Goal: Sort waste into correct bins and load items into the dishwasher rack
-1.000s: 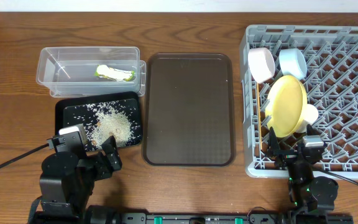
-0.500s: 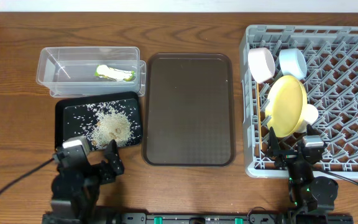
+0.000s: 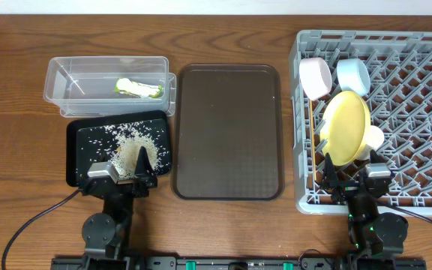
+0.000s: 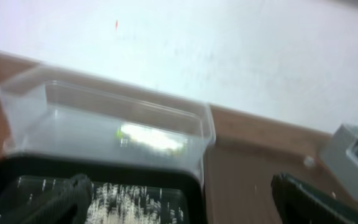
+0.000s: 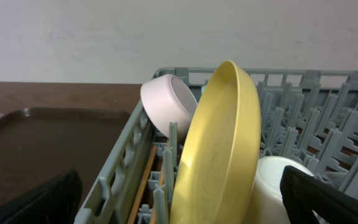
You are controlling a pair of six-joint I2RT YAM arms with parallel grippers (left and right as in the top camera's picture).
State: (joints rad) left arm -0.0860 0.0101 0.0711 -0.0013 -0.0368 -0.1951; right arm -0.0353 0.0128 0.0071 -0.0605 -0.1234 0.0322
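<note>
Both arms are matt black with rounded joint housings. The left arm, left of the brown tray, carries a pale grey block on top, and a thin black cable trails from it. The right arm, right of the tray, bears a similar grey block, small green lights and its own black cable. The left fingers and the right fingers are dark, blunt wedges.

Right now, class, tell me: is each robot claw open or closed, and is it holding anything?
Left claw: open, holding nothing.
Right claw: open, holding nothing.
</note>
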